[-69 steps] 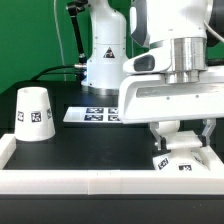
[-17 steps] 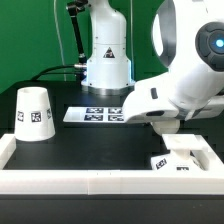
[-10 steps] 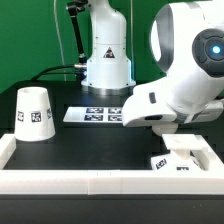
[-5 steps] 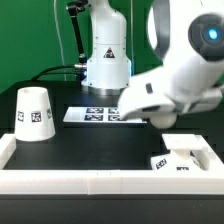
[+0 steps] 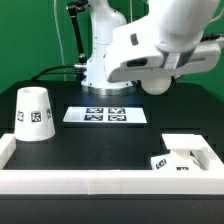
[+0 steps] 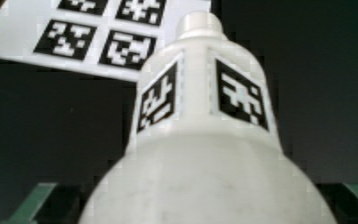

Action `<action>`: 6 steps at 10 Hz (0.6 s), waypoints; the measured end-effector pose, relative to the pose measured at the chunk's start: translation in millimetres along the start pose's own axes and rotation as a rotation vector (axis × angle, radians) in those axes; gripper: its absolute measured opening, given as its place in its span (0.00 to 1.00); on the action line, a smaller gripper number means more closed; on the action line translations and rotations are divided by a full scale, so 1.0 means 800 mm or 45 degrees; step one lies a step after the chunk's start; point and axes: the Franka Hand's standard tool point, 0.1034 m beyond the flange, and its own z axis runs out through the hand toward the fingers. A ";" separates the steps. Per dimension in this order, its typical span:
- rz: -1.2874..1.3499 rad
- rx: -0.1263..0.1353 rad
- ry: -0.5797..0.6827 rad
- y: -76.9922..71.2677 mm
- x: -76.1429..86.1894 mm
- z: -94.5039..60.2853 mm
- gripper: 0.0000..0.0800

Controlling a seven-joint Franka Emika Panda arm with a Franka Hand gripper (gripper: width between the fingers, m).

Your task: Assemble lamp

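Note:
My gripper (image 5: 157, 80) is raised above the table at the back right and is shut on the white ball-shaped bulb (image 5: 156, 86). In the wrist view the bulb (image 6: 202, 150) fills the picture between my fingers (image 6: 34, 200), its tagged neck pointing away toward the table. The tapered white shade (image 5: 33, 113) stands mouth down at the exterior view's left. The flat square base (image 5: 186, 152) lies in the front right corner, well below and in front of my gripper.
The marker board (image 5: 105, 115) lies in the middle of the black table and shows in the wrist view (image 6: 78, 35). A low white wall (image 5: 90, 180) borders the table's front and sides. The robot's pedestal (image 5: 105, 60) stands behind.
My arm has lifted away from the base and swung up and toward the back of the table, carrying the bulb. The shade has not moved.

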 end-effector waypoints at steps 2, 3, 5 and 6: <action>0.001 -0.002 0.030 0.001 0.004 0.001 0.72; -0.003 -0.012 0.173 0.004 0.018 -0.005 0.72; -0.032 -0.019 0.331 0.023 0.027 -0.008 0.72; -0.033 -0.031 0.442 0.024 0.033 -0.031 0.72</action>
